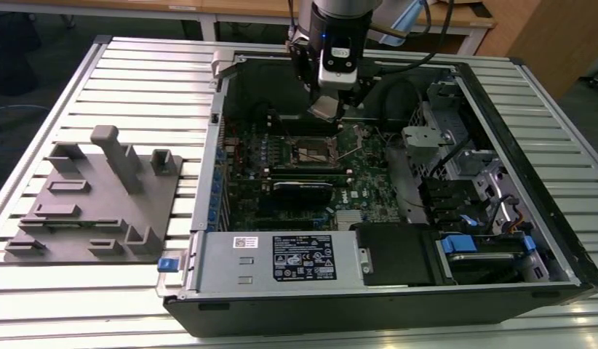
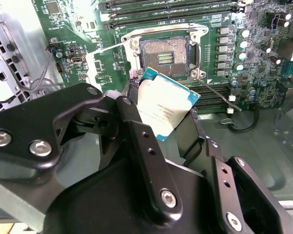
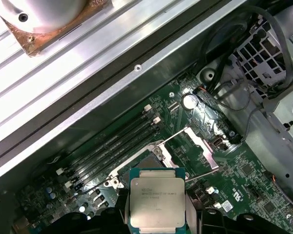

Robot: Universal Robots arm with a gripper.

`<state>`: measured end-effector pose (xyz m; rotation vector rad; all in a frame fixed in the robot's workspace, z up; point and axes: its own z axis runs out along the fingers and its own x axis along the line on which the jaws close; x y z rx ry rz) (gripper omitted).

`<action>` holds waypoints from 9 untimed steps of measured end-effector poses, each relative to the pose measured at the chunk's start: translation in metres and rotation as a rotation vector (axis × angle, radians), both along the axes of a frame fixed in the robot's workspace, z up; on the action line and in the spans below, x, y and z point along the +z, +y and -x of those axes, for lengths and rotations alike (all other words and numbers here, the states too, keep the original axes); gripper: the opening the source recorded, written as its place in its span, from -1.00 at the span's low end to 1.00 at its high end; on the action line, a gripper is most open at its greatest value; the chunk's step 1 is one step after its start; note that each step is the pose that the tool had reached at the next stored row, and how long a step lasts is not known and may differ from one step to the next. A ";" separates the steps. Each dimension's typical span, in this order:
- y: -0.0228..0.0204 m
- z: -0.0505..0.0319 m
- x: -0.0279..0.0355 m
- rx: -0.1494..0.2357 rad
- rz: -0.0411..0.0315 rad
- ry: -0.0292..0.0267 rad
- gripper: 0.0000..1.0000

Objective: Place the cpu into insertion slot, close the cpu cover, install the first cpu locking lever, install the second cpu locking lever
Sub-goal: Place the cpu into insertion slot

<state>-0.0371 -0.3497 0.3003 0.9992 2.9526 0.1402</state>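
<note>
My gripper (image 1: 325, 109) hangs inside the open computer case, a little above and behind the insertion slot (image 1: 313, 151). It is shut on the cpu (image 3: 155, 204), a flat silver square with a teal edge, held by two opposite sides between dark fingers (image 3: 193, 217). In the second wrist view the cpu (image 2: 165, 106) is tilted just off the insertion slot (image 2: 165, 52), whose dark pin field lies bare. The cpu cover (image 3: 200, 145) stands swung open at the socket's side. Two thin wire locking levers (image 2: 217, 91) stick out, unlatched.
The case's metal walls (image 1: 217, 138) ring the green board (image 1: 367, 182). Black memory slots (image 3: 112, 146) and cables (image 1: 406, 91) lie near the socket. A power supply (image 1: 279, 258) and a drive bay with blue tabs (image 1: 464, 243) fill the front. A grey fixture plate (image 1: 95, 196) sits on the slatted table.
</note>
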 end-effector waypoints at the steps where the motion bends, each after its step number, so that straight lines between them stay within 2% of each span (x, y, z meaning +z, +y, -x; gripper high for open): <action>1: 0.0000 0.0000 0.0000 -0.001 0.0000 0.0000 0.08; 9: 0.0000 0.0000 0.0000 -0.013 0.0001 0.0001 0.08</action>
